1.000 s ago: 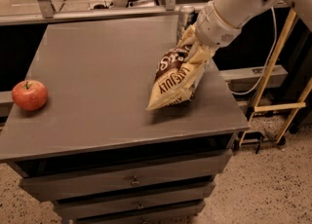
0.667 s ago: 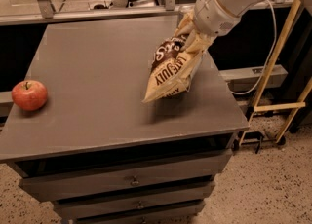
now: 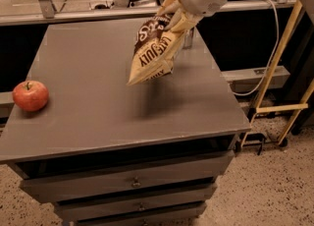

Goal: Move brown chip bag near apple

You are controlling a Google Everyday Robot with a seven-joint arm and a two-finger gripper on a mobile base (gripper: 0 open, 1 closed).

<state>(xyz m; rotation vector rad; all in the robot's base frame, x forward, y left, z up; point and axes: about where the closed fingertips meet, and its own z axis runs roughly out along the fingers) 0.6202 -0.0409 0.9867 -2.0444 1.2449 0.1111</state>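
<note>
My gripper point(image 3: 175, 14) is shut on the top of the brown chip bag point(image 3: 153, 53), which hangs tilted in the air above the middle-right of the grey table point(image 3: 98, 97). The bag's dark brown part is uppermost and its tan printed part points down and left, with its shadow on the tabletop below. The red apple point(image 3: 30, 95) sits at the table's left edge, well apart from the bag.
A slim silver can point(image 3: 188, 38) stands on the table behind the bag, partly hidden by it. The table has drawers point(image 3: 132, 183) in front. A yellow metal frame point(image 3: 279, 72) and a white cable stand to the right. A ledge runs behind the table.
My gripper has lifted the bag off the table and carried it left and up, toward the table's middle. The apple has not moved.
</note>
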